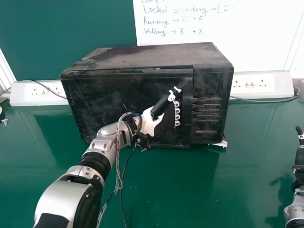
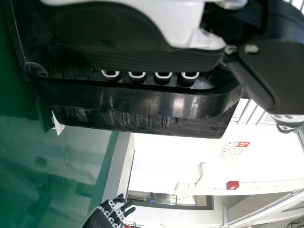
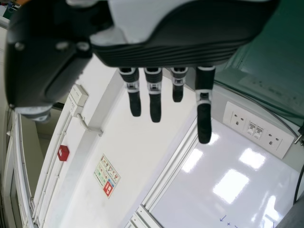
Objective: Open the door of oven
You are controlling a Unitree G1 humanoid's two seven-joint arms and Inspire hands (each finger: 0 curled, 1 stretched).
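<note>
The black oven [image 1: 128, 102] stands on the green table with its door closed. My left hand [image 1: 159, 124] is at the upright door handle [image 1: 188, 111], near the door's right side, thumb stretched up over it. In the left wrist view, my left hand [image 2: 142, 52] lies close to the handle [image 2: 142, 97]; its fingers bend in behind the bar, tips hidden. My right hand [image 1: 298, 164] is at the head view's right edge, well away from the oven. Straight fingers hang from my right hand [image 3: 175, 52] in the right wrist view.
White socket strips [image 1: 40, 93] run along the wall on both sides behind the oven, with cables near them. A whiteboard [image 1: 218, 23] stands behind. Loose wires [image 1: 118, 166] hang along my left forearm. A small white piece [image 1: 220, 144] lies at the oven's right front corner.
</note>
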